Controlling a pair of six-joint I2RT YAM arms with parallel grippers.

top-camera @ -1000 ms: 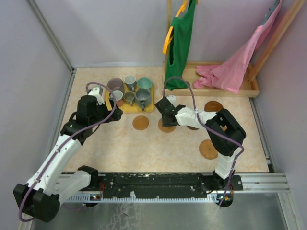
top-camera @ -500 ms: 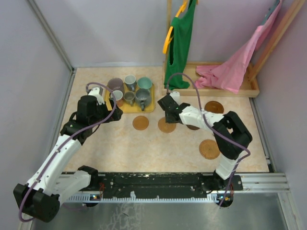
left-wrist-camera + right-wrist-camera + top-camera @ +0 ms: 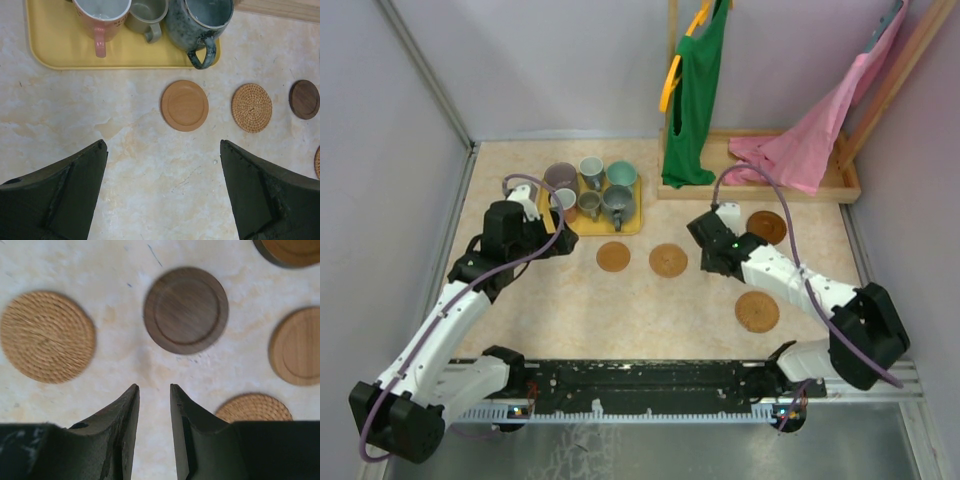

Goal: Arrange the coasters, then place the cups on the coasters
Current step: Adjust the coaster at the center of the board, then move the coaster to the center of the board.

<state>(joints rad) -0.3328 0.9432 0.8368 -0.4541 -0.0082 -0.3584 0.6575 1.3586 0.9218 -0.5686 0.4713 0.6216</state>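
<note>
R gripper (image 3: 154,388) is empty, jaws nearly together w/ a small gap. The dark coaster (image 3: 186,310) lies flat just ahead of its tips, a bit to the right. L gripper (image 3: 162,145) gapes wide, empty, much farther off.

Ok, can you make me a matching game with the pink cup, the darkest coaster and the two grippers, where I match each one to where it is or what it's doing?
Things:
1. pink cup
2. darkest brown coaster
3. left gripper
4. right gripper

Places or states:
A. fingers nearly together, holding nothing
B. standing on the yellow tray
C. fingers wide apart, holding nothing
D. lying flat on the table, no cup on it

Pairs: 1-B, 2-D, 3-C, 4-A.
</note>
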